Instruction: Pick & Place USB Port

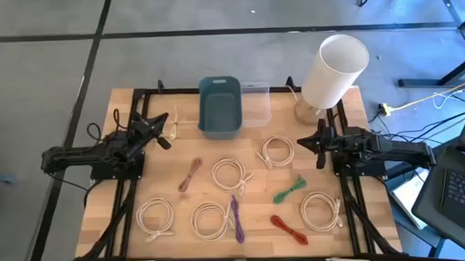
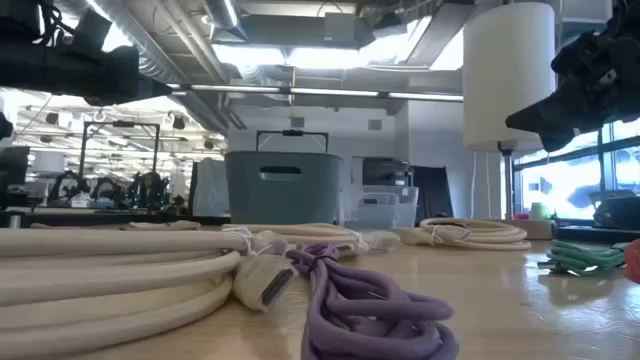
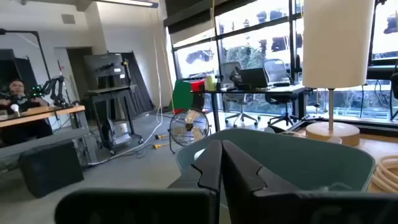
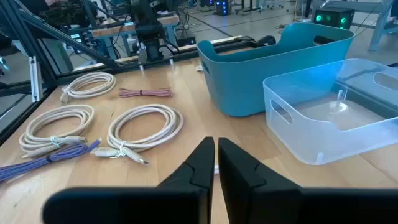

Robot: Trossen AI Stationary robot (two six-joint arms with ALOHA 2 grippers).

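Note:
Several coiled USB cables lie flat on the wooden table: white coils [image 1: 231, 174] [image 1: 277, 152] [image 1: 155, 215], a purple cable [image 1: 237, 217], a green one [image 1: 289, 190], a red one [image 1: 289, 229] and a brown one [image 1: 190, 174]. A teal bin [image 1: 220, 106] stands at the far edge, with a clear bin [image 1: 256, 108] beside it. My left gripper [image 1: 164, 134] hovers shut near the teal bin's left side. My right gripper [image 1: 301, 143] hovers shut right of the nearest white coil. In the right wrist view its fingers [image 4: 216, 155] point toward the coils [image 4: 146, 127] and the teal bin [image 4: 273, 62].
A white lamp [image 1: 331, 69] stands at the table's far right corner, its base right of the clear bin [image 4: 336, 118]. A small white cable [image 1: 175, 117] lies near my left gripper. Black frame rails run along both table sides. A laptop sits off the right edge.

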